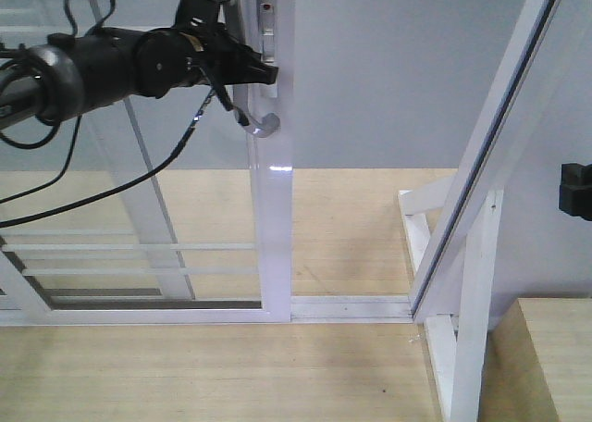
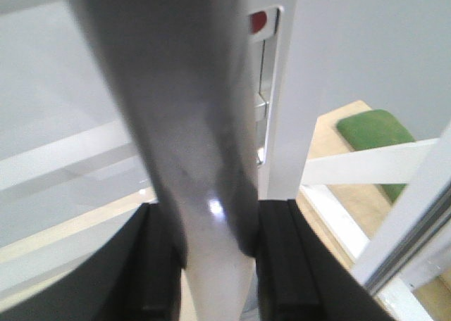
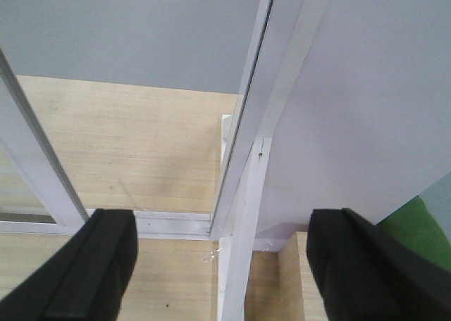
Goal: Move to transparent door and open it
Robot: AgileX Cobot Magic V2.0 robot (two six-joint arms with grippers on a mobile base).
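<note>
Door: the glass door (image 1: 274,209) stands left of centre, its white edge post upright on the floor track (image 1: 351,307).
Handle: the curved grey handle (image 2: 190,159) runs down that post.
Left gripper (image 1: 262,73): clenched around the handle, a black finger (image 2: 278,265) on either side.
Right gripper (image 3: 218,265): released, jaws wide apart, near the slanted white frame (image 3: 246,145) on the right.

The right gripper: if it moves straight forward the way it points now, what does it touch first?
Probably the slanted white frame post straight ahead of the open right gripper; depth is hard to judge.
</note>
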